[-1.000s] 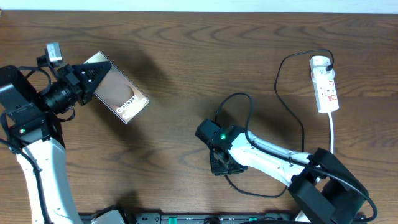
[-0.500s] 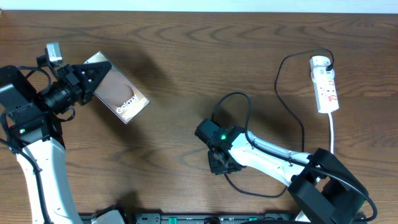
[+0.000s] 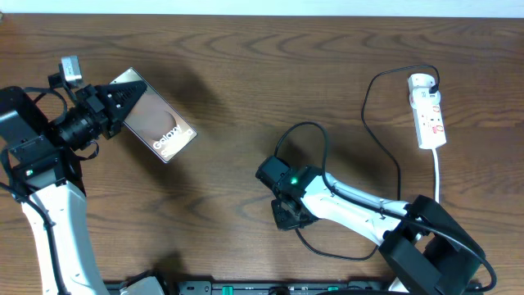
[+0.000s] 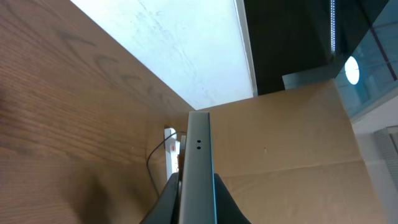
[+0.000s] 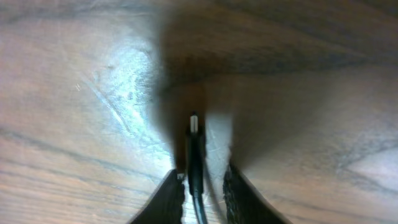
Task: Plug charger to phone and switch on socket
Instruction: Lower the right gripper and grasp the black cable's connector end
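My left gripper (image 3: 121, 106) is shut on one end of the phone (image 3: 157, 123), which shows white "Galaxy" lettering; in the left wrist view the phone (image 4: 199, 146) stands edge-on between the jaws. The charger's thin black cable (image 3: 304, 125) loops from my right gripper (image 3: 288, 215) across the table to its plug in the white socket (image 3: 427, 111) at the far right. In the right wrist view my right gripper (image 5: 202, 177) is closing around the cable close behind the connector tip (image 5: 194, 121), which points forward just above the wood.
The socket's white cord (image 3: 438, 176) runs down toward the front edge at the right. The socket (image 4: 171, 140) and a stretch of cable show small in the left wrist view. A brown cardboard wall (image 4: 286, 143) stands beyond the table.
My right gripper has shifted slightly left with the cable end, and the cable loop above it has moved left and widened slightly. The left arm and phone have not moved.
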### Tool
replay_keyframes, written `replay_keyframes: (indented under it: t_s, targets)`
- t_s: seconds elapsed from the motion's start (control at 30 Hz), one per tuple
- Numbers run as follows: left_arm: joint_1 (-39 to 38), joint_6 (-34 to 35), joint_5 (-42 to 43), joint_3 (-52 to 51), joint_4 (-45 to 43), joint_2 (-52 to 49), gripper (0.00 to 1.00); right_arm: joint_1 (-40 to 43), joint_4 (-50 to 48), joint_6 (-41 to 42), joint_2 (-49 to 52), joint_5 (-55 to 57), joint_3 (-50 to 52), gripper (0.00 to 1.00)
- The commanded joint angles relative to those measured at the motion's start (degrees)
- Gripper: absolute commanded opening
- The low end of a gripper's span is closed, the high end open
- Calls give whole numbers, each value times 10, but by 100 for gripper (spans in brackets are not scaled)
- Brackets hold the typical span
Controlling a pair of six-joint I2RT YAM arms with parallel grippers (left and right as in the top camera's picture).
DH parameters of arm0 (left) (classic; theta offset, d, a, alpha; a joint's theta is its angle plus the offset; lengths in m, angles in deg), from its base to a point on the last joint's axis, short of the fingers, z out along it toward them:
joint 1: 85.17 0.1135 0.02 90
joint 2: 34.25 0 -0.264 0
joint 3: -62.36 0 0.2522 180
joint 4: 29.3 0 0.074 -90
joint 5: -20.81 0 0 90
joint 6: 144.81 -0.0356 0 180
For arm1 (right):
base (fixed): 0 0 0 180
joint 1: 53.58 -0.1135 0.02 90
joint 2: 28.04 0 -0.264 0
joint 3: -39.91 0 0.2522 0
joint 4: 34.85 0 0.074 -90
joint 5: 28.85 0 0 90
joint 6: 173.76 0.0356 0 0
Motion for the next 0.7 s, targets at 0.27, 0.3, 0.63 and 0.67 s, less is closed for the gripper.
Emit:
replay_keyframes:
  t_s: [0.27,0.3,0.63,0.67]
  targets:
    - [-1,-8,18,-2,-4,2,8,-5,-3,-4,6,-3,4,4]
    - [-1,-8,18,-2,-4,2,8,-5,-3,-4,6,-3,4,3]
    - [-1,-8,18,-2,-4,2,7,-4,-1,-4,6,-3,3,1]
    - [-1,-8,18,-2,-4,2,7,-4,-1,-4,6,-3,3,1]
